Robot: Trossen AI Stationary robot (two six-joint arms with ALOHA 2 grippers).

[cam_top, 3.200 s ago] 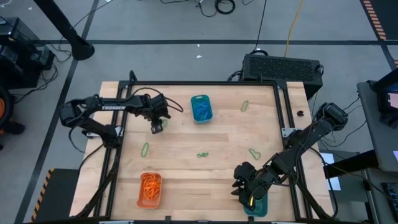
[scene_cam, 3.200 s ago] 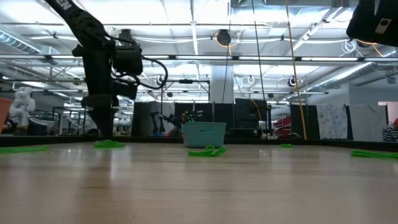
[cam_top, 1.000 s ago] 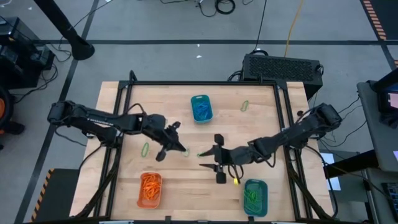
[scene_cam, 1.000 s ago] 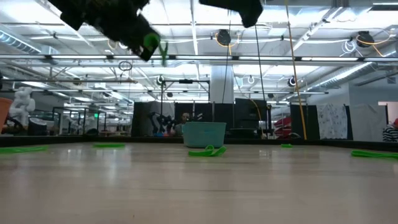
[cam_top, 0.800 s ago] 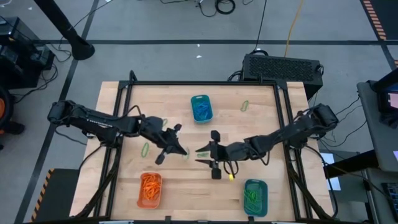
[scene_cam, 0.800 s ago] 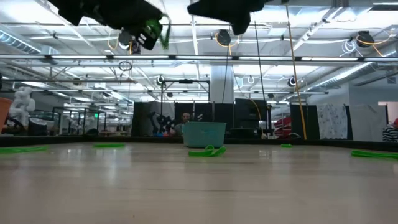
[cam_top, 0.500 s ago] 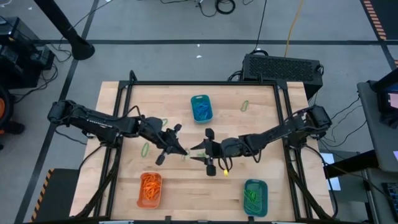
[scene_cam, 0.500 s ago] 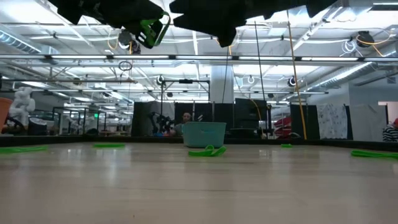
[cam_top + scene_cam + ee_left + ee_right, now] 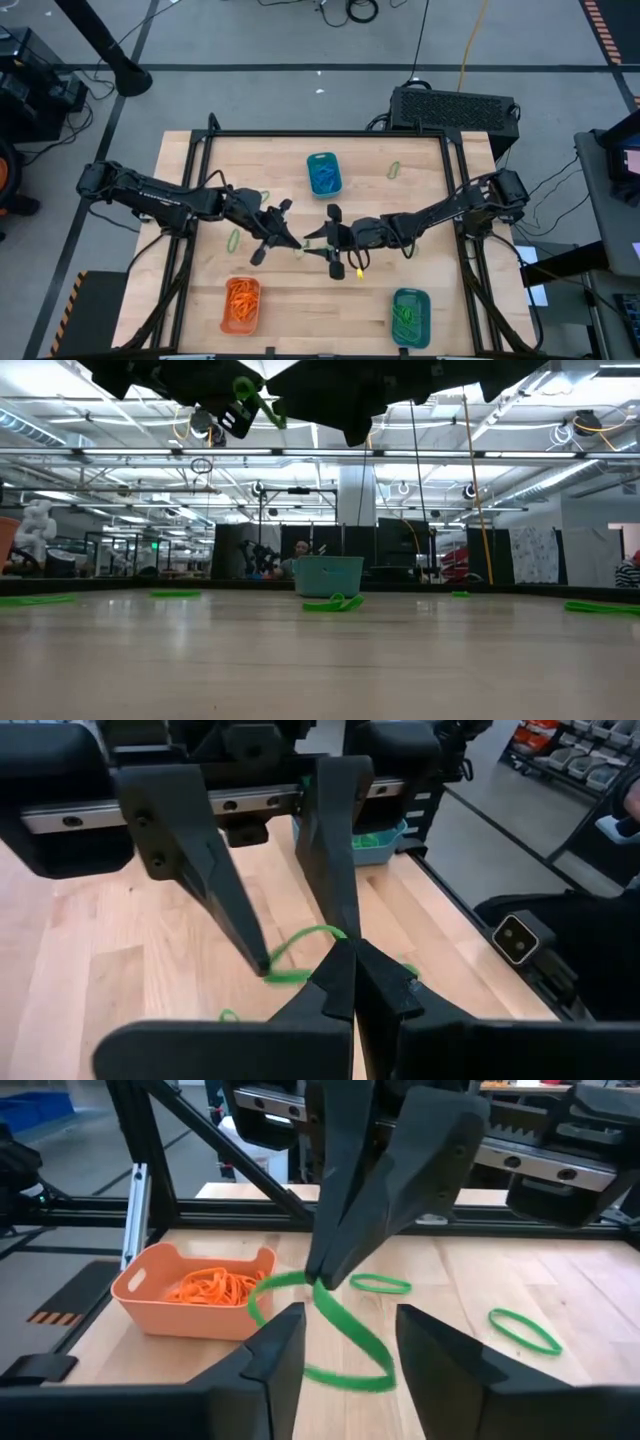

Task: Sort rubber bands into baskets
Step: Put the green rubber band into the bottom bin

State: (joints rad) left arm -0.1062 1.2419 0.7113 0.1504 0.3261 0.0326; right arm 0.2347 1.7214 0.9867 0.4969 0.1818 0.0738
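Two grippers are meeting above the middle of the wooden table. We are watching the left gripper, reaching in from nine o'clock, with its fingers clenched on a green rubber band that is hanging in the air from their tips. The right gripper, reaching in from three o'clock, is facing it with its fingers spread apart on either side of the dangling loop; we are not seeing them grasp anything.

We are finding the orange basket near the table's seven o'clock edge, filled with orange rubber bands. One teal basket is sitting toward twelve o'clock holding blue bands, and a second teal basket is sitting toward five o'clock holding green bands.

Several loose green bands are lying on the wood: one toward nine o'clock beside the left arm, one toward one o'clock, and another near the centre, in front of the far teal basket in the low view.
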